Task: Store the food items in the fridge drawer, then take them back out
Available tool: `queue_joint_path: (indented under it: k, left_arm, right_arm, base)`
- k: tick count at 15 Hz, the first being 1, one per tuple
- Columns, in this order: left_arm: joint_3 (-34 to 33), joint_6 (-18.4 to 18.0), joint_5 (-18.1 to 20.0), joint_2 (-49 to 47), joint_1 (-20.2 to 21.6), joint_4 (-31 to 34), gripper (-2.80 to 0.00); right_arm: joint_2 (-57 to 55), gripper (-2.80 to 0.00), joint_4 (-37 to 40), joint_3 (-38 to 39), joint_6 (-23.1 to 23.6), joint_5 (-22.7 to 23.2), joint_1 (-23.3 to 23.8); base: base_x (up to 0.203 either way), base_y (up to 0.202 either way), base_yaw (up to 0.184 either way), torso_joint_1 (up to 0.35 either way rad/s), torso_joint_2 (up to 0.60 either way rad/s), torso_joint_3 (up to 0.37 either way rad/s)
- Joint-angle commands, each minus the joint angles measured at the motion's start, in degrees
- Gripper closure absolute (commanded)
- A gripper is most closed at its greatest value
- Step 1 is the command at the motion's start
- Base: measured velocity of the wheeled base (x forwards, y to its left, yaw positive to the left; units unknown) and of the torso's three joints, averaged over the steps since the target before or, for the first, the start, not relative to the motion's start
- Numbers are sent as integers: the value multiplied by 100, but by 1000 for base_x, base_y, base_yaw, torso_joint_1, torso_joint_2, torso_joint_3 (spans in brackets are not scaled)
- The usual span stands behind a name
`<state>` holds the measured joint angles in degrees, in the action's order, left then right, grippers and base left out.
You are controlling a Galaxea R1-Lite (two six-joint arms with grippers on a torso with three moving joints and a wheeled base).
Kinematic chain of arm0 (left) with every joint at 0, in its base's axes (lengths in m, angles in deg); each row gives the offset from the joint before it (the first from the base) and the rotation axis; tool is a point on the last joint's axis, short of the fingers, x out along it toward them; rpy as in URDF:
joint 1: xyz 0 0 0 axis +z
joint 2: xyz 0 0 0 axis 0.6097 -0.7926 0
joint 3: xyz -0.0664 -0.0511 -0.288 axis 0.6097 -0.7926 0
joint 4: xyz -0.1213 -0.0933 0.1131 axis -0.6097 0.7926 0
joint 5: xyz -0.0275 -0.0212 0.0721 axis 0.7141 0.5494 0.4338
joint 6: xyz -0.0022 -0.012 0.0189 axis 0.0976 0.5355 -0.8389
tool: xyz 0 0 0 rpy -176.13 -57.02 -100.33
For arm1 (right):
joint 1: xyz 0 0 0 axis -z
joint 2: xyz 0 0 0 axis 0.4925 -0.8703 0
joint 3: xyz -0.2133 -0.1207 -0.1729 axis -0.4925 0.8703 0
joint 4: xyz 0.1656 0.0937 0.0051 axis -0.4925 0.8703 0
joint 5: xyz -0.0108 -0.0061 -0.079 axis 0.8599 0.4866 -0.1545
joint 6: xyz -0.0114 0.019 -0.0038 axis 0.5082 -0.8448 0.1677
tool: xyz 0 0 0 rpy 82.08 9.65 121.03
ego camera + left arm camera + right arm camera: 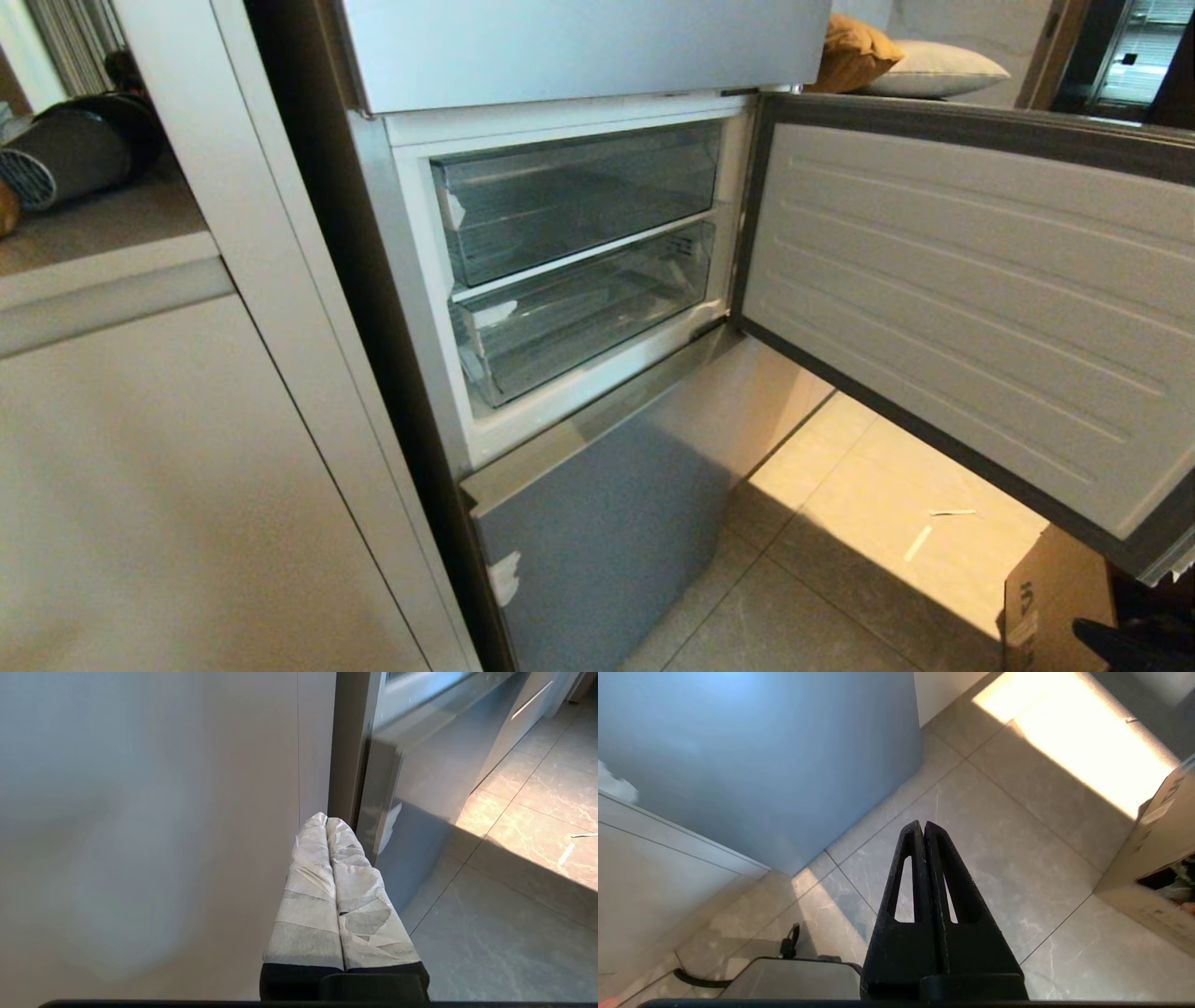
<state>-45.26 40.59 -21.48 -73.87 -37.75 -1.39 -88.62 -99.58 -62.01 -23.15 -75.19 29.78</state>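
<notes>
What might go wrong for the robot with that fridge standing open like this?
1. The open grey-rimmed fridge door juts into the room, so the body or an arm could bump it.
2. Both clear plastic fridge drawers are pushed in, and both hands are shut and low, the tape-wrapped left hand beside the silver-blue lower panel, the black right hand above the tiled floor. A hasty reach could strike the fridge.

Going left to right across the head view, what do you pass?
Grey hair dryer on the counter → pale cabinet front → open fridge compartment with two clear drawers, upper and lower → open fridge door → cardboard box low on the floor.
</notes>
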Motion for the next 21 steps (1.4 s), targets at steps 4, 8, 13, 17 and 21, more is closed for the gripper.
queue_joint_path:
  k: [4, 8, 13, 17, 21]
  left_arm:
    - [0, 0, -1, 1, 1, -1, 0]
    - [0, 0, -1, 1, 1, -1, 0]
    - [0, 0, -1, 1, 1, -1, 0]
    - [0, 0, -1, 1, 1, -1, 0]
    - [0, 0, -1, 1, 1, -1, 0]
  right_arm:
    - [60, 0, -16, 51, -21, 15, 0]
    - [60, 0, -7, 77, -2, 50, 0]
    - [43, 0, 10, 104, 6, 59, 0]
    - [43, 0, 2, 112, -2, 59, 0]
    - [7, 0, -5, 7, 6, 68, 0]
  base:
    - [0, 0, 0, -109, 361, 243]
    - [0, 0, 0, -9, 42, 30]
    - [-1, -1, 14, -1, 0, 0]
    - [0, -6, 167, 1, 3, 5]
    - [0, -4, 122, 1, 4, 3]
